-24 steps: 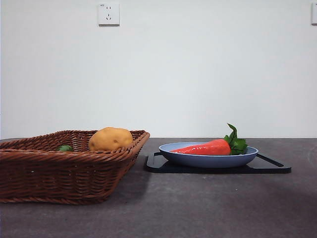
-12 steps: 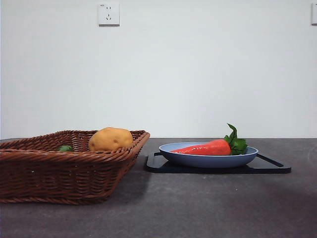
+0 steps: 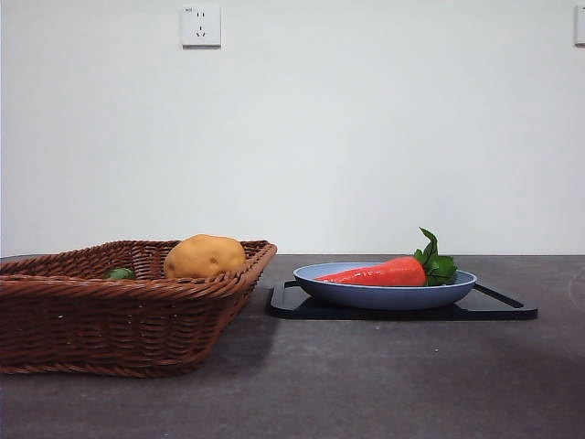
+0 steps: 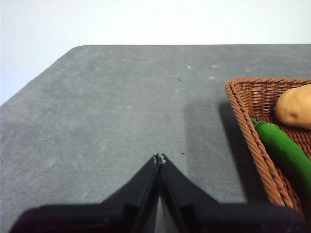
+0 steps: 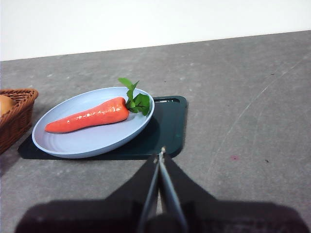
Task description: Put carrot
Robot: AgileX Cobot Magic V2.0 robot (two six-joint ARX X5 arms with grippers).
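Right wrist view shows the glossy orange-red tapered toy carrot (image 5: 90, 115) lying flat in a shallow pale blue round plate (image 5: 73, 145), which rests on a flat black rectangular tray (image 5: 170, 126) on the grey surface (image 5: 243, 97). The carrot lies ahead of the right pincer (image 5: 160, 158), which is clenched and empty, and a little to one side, its long axis running crosswise to the pincer's line, with the green leaves at the end nearer that line. The right arm is clearly nearer. The left pincer (image 4: 159, 158), also clenched and empty, hangs beside a brown woven wicker basket (image 4: 252, 136) holding a rounded yellow-brown potato (image 4: 294, 107) and a long green vegetable (image 4: 286, 155).
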